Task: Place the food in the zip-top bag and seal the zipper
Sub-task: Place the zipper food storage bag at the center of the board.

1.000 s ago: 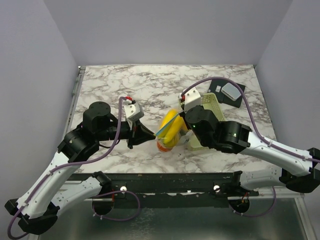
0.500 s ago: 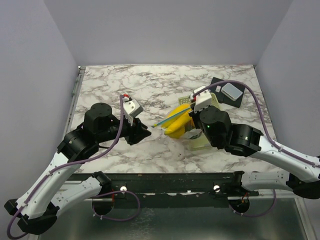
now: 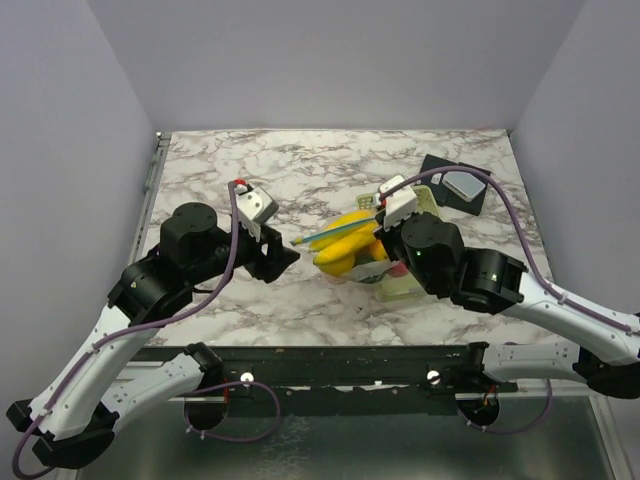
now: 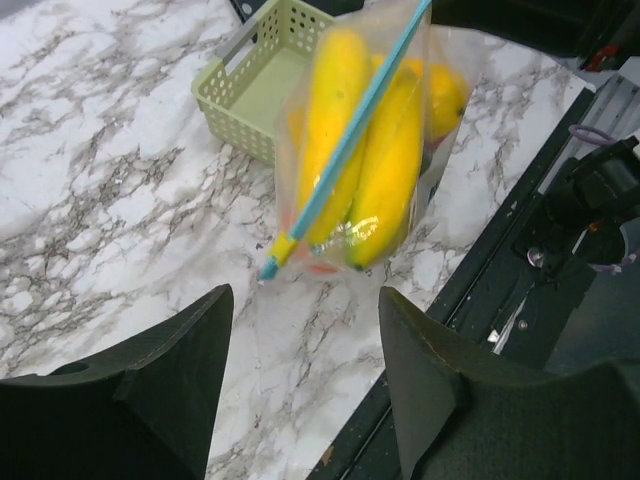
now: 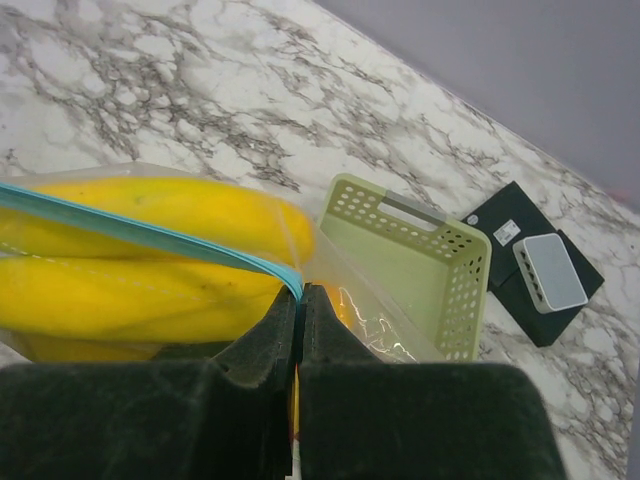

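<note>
The clear zip-top bag [image 3: 352,262] hangs over the table's middle with yellow bananas [image 3: 345,250] and an orange-yellow piece [image 4: 445,95] of the food inside. Its light blue zipper [image 3: 335,232] runs slanted across the top. My right gripper [image 5: 301,290] is shut on the zipper's right end [image 5: 285,275] and holds the bag up. My left gripper [image 4: 305,300] is open, with only table between its fingers. It sits a short way left of the zipper's free end [image 4: 270,268], not touching it. In the top view the left gripper [image 3: 285,258] is just left of the bag.
A pale yellow-green perforated basket [image 3: 425,205] stands right behind the bag, partly under my right wrist; it looks empty in the right wrist view [image 5: 470,290]. A black pad with a small white box [image 3: 462,183] lies at the back right. The table's dark front rail [image 4: 480,290] is near the bag.
My left gripper has opened, let go of the zipper's left end and drawn back to the left. My right gripper has kept hold of the bag and barely moved.
</note>
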